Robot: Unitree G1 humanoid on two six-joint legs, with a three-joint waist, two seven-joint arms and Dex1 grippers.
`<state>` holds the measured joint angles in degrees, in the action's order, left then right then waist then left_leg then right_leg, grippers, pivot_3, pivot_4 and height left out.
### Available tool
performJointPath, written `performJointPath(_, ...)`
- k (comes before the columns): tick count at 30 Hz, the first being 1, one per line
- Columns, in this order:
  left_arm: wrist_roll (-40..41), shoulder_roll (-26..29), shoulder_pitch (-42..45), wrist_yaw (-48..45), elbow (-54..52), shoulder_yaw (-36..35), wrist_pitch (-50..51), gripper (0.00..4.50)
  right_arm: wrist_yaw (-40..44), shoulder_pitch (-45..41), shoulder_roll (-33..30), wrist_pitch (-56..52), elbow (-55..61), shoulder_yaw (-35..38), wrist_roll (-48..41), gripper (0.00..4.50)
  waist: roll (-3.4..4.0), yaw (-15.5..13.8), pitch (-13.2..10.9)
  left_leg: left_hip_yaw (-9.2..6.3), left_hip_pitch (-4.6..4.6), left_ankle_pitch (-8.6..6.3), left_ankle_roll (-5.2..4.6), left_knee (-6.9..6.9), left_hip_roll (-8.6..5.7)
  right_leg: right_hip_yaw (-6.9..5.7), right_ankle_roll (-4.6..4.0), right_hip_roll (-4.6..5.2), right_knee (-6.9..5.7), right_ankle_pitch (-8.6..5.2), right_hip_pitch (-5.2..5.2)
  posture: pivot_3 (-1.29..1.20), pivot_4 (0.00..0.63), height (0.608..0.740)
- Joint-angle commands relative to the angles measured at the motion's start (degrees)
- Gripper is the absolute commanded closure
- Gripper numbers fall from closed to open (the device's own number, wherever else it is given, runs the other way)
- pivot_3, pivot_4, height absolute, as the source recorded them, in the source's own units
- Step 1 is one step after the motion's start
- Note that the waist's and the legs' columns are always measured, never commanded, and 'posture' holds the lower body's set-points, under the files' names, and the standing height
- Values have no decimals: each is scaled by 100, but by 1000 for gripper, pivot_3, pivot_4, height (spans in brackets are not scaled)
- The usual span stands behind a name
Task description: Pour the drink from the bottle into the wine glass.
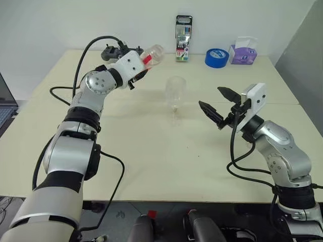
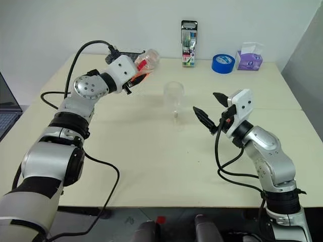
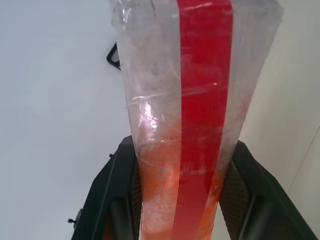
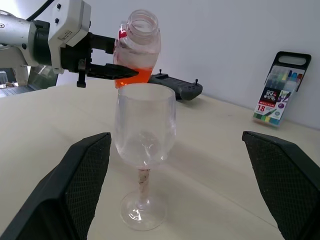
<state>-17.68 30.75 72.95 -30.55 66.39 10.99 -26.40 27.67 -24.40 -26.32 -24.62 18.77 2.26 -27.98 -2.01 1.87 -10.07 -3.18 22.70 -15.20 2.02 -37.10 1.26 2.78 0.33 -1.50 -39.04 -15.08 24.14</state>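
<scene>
My left gripper (image 1: 143, 66) is shut on the lower body of the bottle (image 1: 151, 54), a clear plastic one with a red label strip. It hangs tilted above the table, its uncapped mouth (image 4: 142, 21) pointing toward the far side. The orange drink (image 4: 132, 76) pools at the gripped end, between the black fingers (image 3: 107, 200). The wine glass (image 1: 175, 96) stands upright on the table (image 1: 151, 151), just right of and nearer than the bottle, and its bowl looks dry. My right gripper (image 1: 211, 98) is open, level with the glass, a short gap to its right, touching nothing.
Along the table's far edge stand a marker pack (image 1: 183, 38), a blue tape roll (image 1: 217, 57) and a purple tissue box (image 1: 243, 52). A black controller (image 4: 175, 85) lies behind the bottle. A laptop (image 1: 5, 103) sits off the left side.
</scene>
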Motion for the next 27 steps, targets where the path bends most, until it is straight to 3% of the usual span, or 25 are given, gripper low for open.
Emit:
performJointPath(1, -380, 199, 401, 311, 60, 222, -461, 2841, 45, -31, 43, 202, 182, 142, 40, 0, 0, -1, 0, -2, 3, 0, 0, 0, 3, -3, 0, 0, 1, 0, 2, 0, 150, 740)
performJointPath(14, -1275, 341, 850, 788, 279, 868, -1335, 2841, 207, 191, 90, 291, 329, 125, 39, 0, 1, -15, -1, -11, 13, 1, 0, -13, -17, -11, 0, 13, -1, 0, 2, 0, 150, 740)
performJointPath(27, -2088, 480, 1187, 1477, 416, 1435, -1541, 2841, 199, 181, 185, 237, 377, 58, 110, 0, 1, -12, -1, -13, 23, 1, -2, -39, -50, -14, 6, 54, -8, -3, 1, 0, 150, 740)
